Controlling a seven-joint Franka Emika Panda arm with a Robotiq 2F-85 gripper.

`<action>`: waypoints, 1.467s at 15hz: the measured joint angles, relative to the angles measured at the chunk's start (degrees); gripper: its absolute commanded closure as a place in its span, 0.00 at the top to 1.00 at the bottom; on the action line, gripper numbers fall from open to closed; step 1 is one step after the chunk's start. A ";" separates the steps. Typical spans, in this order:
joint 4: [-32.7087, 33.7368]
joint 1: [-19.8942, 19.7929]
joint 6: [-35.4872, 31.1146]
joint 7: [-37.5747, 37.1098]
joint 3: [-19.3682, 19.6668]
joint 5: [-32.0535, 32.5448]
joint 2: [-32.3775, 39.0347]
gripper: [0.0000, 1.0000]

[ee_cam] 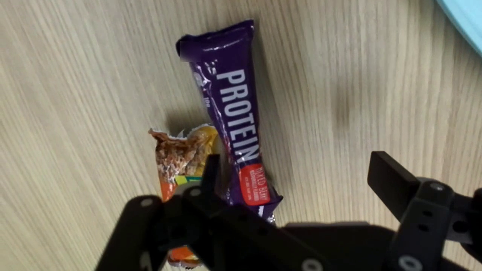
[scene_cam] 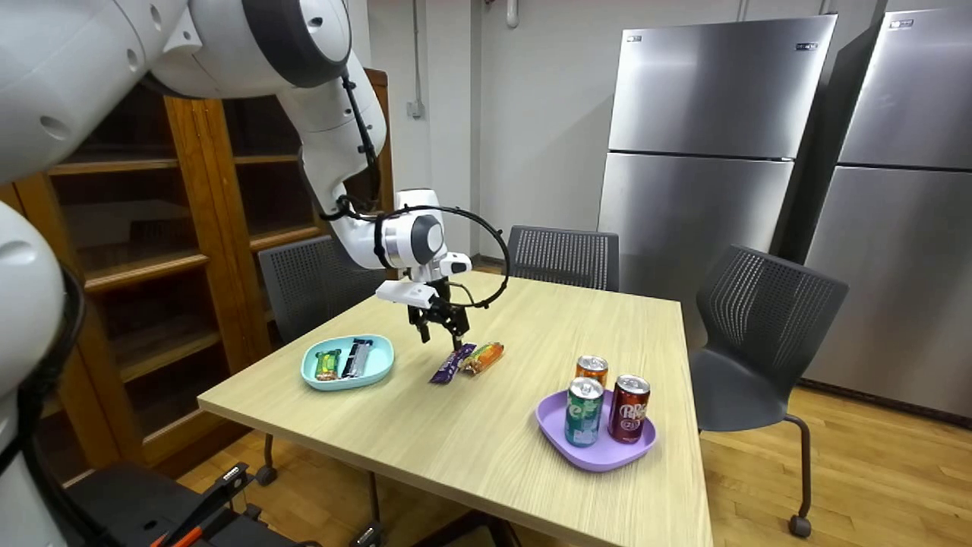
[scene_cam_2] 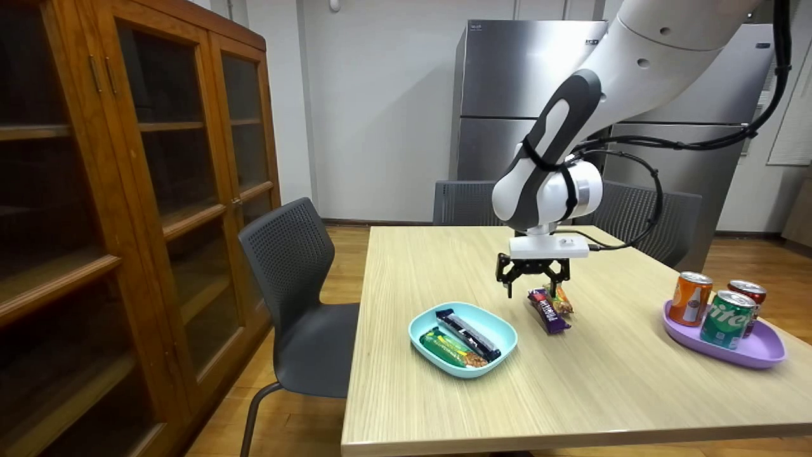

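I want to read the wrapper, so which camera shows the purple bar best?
The wrist view: it looks at the purple bar up close, so you can easily read PROTEIN on it. Both exterior views show it too, on the table, but much smaller, its words harder to read.

In the wrist view, the pincer point(ee_cam: 295, 165) partly hides the orange-wrapped bar point(ee_cam: 180, 152); the protein bar point(ee_cam: 239, 109) is blurred at eleven o'clock; the turquoise tray point(ee_cam: 465, 20) is cropped at two. In an exterior view, the orange can point(scene_cam: 591, 370) is hidden at six.

Spread pincer point(scene_cam_2: 531, 292) above purple bar point(scene_cam_2: 549, 315), near turquoise tray point(scene_cam_2: 490, 322).
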State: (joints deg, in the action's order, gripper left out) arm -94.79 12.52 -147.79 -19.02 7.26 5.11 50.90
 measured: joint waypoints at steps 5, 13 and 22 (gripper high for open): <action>3.00 -0.82 0.35 0.00 0.00 -1.21 2.62 1.00; 6.48 -1.20 1.72 0.00 0.00 -1.82 5.80 0.72; 7.94 -1.26 2.25 0.00 0.00 -2.33 6.45 0.03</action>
State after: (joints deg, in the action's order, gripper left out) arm -86.85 11.25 -145.54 -19.02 7.26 2.77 57.35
